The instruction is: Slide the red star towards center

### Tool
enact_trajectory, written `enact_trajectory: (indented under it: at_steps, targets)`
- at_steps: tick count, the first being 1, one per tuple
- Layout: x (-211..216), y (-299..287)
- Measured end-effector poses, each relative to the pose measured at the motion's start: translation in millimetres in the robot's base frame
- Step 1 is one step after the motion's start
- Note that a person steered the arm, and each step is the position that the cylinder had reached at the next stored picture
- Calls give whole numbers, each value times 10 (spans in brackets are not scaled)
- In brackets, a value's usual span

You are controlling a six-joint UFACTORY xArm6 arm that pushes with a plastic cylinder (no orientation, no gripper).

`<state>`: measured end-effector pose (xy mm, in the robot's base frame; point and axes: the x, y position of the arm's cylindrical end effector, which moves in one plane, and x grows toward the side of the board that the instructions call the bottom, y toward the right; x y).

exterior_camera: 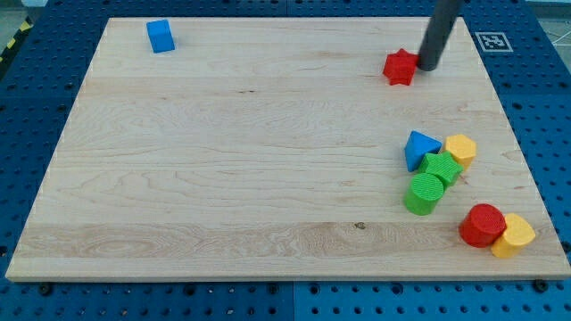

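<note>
Yellow block point(513, 236) sat nearest, by the desk's point(223, 160) bottom-right corner. Red star point(401, 67) lay near the top-right corner; my tip point(427, 67), fingerless, touched its right side. I judged a steady leftward-downward push best.

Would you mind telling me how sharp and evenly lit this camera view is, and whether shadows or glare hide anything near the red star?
Camera view: lighting is soft and even, with no glare on the wooden board; the blocks cast only faint, short shadows; the red star is in focus with crisp edges; my tip, just at the star's right side, shows clearly; the rod's upper part is cut off by the view's top.
</note>
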<state>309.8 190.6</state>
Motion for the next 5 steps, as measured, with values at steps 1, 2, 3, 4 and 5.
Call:
enact_trajectory:
  at_steps: [1, 2, 3, 4, 5]
  targets:
    - [0, -399]
    - [-2, -765]
    - [87, -714]
    - [318, -502]
    - [485, -476]
